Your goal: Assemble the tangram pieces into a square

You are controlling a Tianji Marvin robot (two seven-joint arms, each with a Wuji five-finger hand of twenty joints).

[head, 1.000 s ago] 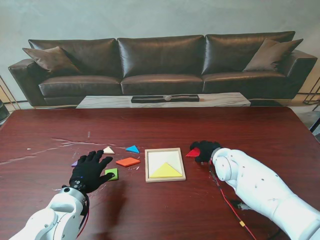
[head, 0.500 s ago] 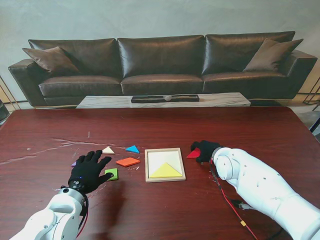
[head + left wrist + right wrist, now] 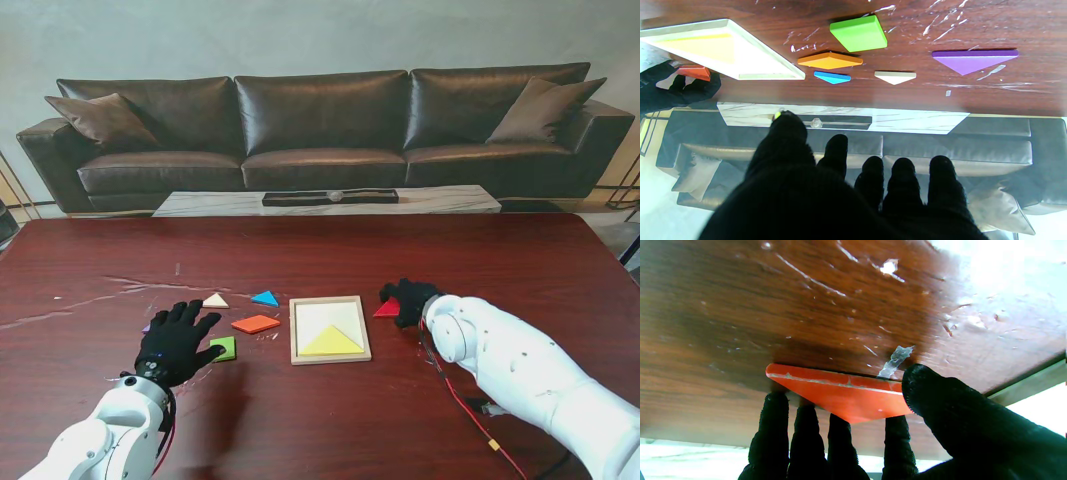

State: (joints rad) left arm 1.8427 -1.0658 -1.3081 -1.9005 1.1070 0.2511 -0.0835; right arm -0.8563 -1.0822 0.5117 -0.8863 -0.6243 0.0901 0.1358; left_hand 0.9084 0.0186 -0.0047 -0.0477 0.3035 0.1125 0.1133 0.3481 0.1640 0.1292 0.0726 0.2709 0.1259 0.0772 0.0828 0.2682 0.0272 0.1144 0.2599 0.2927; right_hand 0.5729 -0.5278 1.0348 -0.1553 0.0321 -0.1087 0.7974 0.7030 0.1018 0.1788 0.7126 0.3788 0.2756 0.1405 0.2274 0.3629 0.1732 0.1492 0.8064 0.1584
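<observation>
Stand view shows the right hand [image 3: 408, 300] just right of the wooden tray [image 3: 329, 329], its fingers [image 3: 775, 426] and thumb curled around the red triangle [image 3: 387, 307] — the piece rests against the table [image 3: 330, 420]. A yellow triangle [image 3: 331, 342] lies inside the tray. The left hand [image 3: 177, 342] holds nothing, fingers spread, beside the green square [image 3: 225, 347], with the orange piece [image 3: 256, 323], blue triangle [image 3: 265, 298], cream triangle [image 3: 216, 300] and purple triangle [image 3: 973, 60] near it.

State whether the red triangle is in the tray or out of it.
Out. The red triangle is in the right hand, right of the tray, which holds only a yellow triangle.
</observation>
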